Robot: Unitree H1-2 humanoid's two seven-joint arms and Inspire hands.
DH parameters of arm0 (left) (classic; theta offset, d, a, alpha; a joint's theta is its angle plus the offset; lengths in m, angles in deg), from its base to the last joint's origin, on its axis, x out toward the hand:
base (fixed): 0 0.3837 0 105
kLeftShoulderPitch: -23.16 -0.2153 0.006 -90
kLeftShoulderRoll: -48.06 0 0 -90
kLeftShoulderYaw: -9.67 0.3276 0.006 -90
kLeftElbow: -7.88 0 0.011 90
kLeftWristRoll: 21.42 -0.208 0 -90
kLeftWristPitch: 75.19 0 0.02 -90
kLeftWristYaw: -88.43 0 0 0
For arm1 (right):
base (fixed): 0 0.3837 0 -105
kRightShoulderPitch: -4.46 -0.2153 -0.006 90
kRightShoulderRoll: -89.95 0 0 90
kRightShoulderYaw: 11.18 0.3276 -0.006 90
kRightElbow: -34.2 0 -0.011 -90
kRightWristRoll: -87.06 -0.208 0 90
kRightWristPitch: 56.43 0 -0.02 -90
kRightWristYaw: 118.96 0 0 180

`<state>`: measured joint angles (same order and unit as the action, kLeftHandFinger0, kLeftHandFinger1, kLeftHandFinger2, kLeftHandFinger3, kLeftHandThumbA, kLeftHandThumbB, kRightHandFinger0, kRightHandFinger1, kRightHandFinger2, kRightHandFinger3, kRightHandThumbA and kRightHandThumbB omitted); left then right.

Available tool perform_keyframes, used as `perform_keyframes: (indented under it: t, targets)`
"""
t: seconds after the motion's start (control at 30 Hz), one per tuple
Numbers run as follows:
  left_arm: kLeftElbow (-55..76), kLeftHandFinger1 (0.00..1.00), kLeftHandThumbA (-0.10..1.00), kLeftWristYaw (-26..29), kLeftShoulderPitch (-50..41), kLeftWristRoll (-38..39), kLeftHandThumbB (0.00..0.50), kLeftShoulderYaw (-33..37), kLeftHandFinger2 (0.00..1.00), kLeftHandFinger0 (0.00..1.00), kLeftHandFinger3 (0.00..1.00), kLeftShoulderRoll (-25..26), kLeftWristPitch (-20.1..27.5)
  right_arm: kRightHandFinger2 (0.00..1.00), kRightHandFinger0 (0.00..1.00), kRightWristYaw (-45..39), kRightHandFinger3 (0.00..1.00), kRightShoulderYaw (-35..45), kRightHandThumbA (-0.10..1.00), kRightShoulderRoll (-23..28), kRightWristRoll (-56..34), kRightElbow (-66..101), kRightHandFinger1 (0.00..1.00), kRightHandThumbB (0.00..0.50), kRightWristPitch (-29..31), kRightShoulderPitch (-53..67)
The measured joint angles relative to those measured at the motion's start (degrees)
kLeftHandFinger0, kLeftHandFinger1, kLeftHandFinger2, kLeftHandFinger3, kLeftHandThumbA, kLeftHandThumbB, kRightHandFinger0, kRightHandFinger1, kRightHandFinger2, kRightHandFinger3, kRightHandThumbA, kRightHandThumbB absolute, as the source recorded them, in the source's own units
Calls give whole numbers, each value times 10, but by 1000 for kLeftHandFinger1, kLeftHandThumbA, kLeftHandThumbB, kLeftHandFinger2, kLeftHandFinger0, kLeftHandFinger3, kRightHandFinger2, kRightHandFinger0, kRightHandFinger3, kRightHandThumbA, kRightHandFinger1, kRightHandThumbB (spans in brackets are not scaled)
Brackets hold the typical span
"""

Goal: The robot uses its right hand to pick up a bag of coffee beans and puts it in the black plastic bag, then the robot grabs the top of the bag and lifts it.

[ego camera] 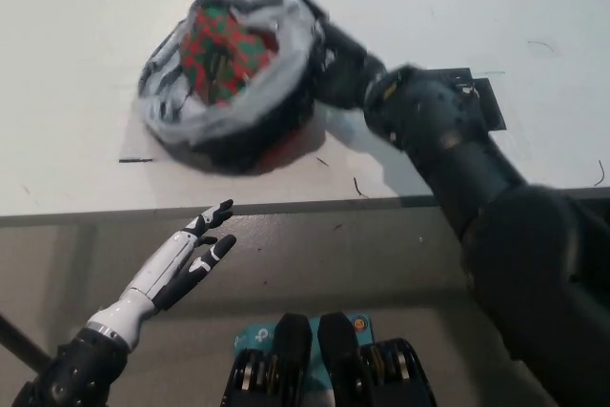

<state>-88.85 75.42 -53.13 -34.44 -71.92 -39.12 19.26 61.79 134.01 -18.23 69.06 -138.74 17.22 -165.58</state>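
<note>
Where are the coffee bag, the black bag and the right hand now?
coffee bag (221, 45): head view, on its red and green face showing inside the bag.
black bag (291, 30): head view, on its grey inner wall at the right.
right hand (338, 66): head view, on the hand's back at the bag's rim.
</note>
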Motion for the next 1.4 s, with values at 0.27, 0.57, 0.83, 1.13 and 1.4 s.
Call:
perform_keyframes:
  t: [0.27, 0.57, 0.83, 1.13, 1.4]
  targets:
    - [0, 1000, 1000, 0, 0, 0, 132, 0, 1000, 925, 1000, 0, 0, 510, 0, 6, 742, 2, -100, 6, -42, 20, 4, 93, 1, -68]
    - [1, 1000, 1000, 0, 1, 2, 133, 0, 1000, 926, 1000, 0, 1, 661, 0, 19, 510, -134, -100, 20, -26, 50, 165, 87, 2, -105]
    - [1, 998, 1000, 0, 2, 2, 173, 0, 1000, 887, 1000, 0, 2, 467, 0, 19, 459, -241, -100, 32, -1, 50, 13, 94, 2, -97]
    - [1, 1000, 1000, 0, 1, 0, 147, 2, 1000, 918, 1000, 0, 2, 453, 0, 22, 447, -248, -100, 34, -5, 49, 0, 135, 0, -90]
    - [2, 1000, 1000, 0, -3, 0, 134, 4, 1000, 917, 1000, 0, 2, 485, 0, 21, 447, -248, -100, 23, -18, 67, 0, 137, -4, -90]
